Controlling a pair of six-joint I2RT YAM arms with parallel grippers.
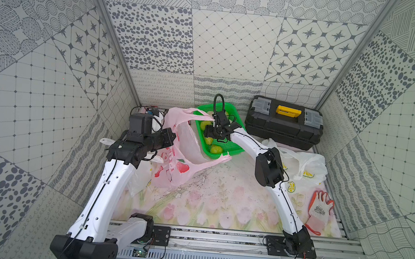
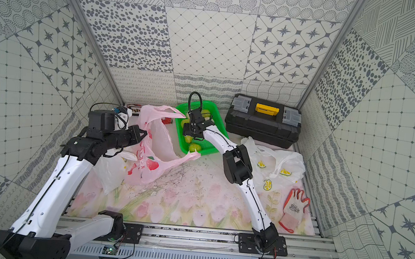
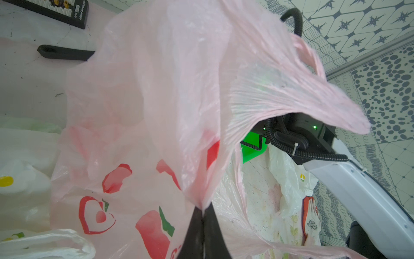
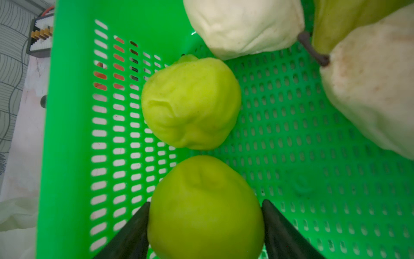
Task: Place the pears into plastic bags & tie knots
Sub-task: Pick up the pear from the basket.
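Flowered cloth covers the surface point(image 1: 207, 207), with the green basket point(image 1: 226, 154) at its back. My right fingers point(image 4: 136, 233) reach into the basket, closing on either side of a green pear point(image 4: 205, 208), the nearest of several lying loose there. Just beside the basket my left fingers point(image 3: 199, 224) are clenched on a fold of the pink bag point(image 1: 172, 168), holding its mouth raised toward the basket so the pear travels little.
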